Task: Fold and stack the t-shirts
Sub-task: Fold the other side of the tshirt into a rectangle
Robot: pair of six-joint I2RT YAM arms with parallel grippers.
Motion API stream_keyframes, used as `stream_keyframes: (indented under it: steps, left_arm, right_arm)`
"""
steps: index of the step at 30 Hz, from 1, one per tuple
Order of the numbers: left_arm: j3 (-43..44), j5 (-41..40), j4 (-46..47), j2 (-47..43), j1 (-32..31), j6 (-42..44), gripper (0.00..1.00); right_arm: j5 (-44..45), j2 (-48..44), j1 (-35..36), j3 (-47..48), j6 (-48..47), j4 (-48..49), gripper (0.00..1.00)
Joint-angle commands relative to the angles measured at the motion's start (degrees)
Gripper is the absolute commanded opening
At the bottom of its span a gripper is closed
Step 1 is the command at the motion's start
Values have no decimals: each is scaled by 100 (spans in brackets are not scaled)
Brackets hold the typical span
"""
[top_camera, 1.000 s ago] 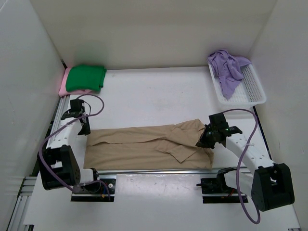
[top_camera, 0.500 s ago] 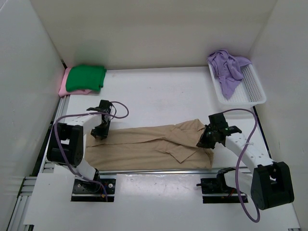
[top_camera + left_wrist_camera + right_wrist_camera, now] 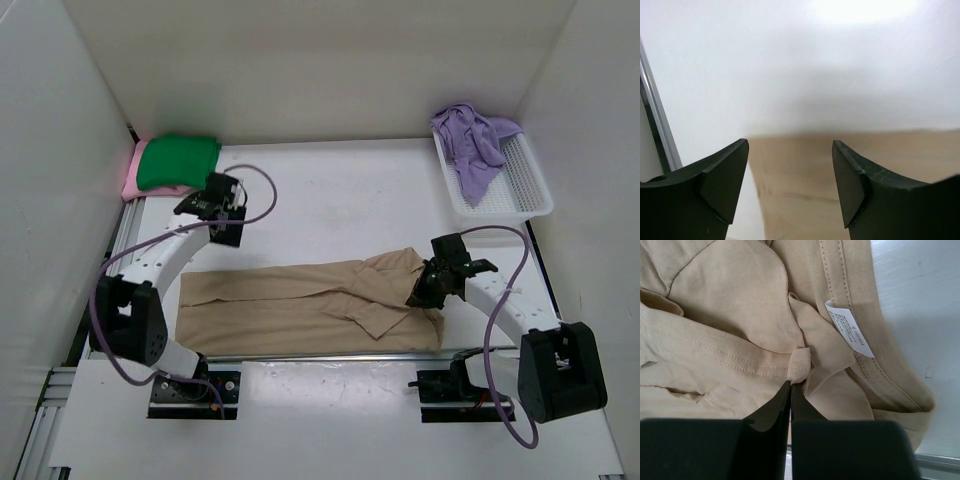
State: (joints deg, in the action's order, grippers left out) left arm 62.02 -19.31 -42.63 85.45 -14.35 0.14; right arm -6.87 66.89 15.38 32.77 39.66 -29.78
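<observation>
Left tool (image 3: 790,145): jaws stood apart with nothing between them, above the bare bench (image 3: 340,200), just beyond the far edge of the tan t-shirt (image 3: 290,300) near its left end.
Right tool (image 3: 790,386): jaws were together, nipped on a small pucker of the tan t-shirt close to the collar.
Tan t-shirt: lay lengthwise along the near side of the bench, folded into a long band, with the collar end to the right and the white neck label (image 3: 849,329) showing.
Green t-shirt (image 3: 178,162): lay folded on top of the pink t-shirt (image 3: 131,185) in the far-left corner.
Lavender t-shirt (image 3: 472,145): lay crumpled in the white basket (image 3: 528,190) at the far right, part of it draped over the rim.
</observation>
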Motion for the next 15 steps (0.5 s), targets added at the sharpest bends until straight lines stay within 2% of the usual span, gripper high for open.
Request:
stream_keyframes:
  steps: [1, 2, 3, 5, 6, 7, 11, 15]
  left_arm:
    - [1012, 278, 185, -547, -541, -14, 79]
    - [1179, 557, 185, -547, -743, -14, 79]
    - [1477, 725, 185, -451, -1223, -14, 79]
    - [1768, 1366, -226, 57, -1753, -14, 76]
    - [2005, 1586, -332, 277, -2234, -14, 74]
    - [2120, 2102, -386, 497, -2430, -14, 71]
    - [2875, 3334, -439, 1727, -3020, -14, 65]
    - [3649, 3679, -439, 2878, -3390, -14, 65]
  right_arm:
    - [-183, 148, -26, -78, -2, 209, 0]
    - [-183, 149, -26, -130, 59, 209, 0]
    - [-183, 149, -26, -131, 59, 209, 0]
    - [-183, 149, -26, -184, 120, 209, 0]
    - [-183, 149, -26, -184, 121, 209, 0]
    - [-183, 149, -26, -236, 173, 209, 0]
    - [-60, 149, -79, -350, 472, 209, 0]
    - [-60, 149, -79, -474, 692, 271, 0]
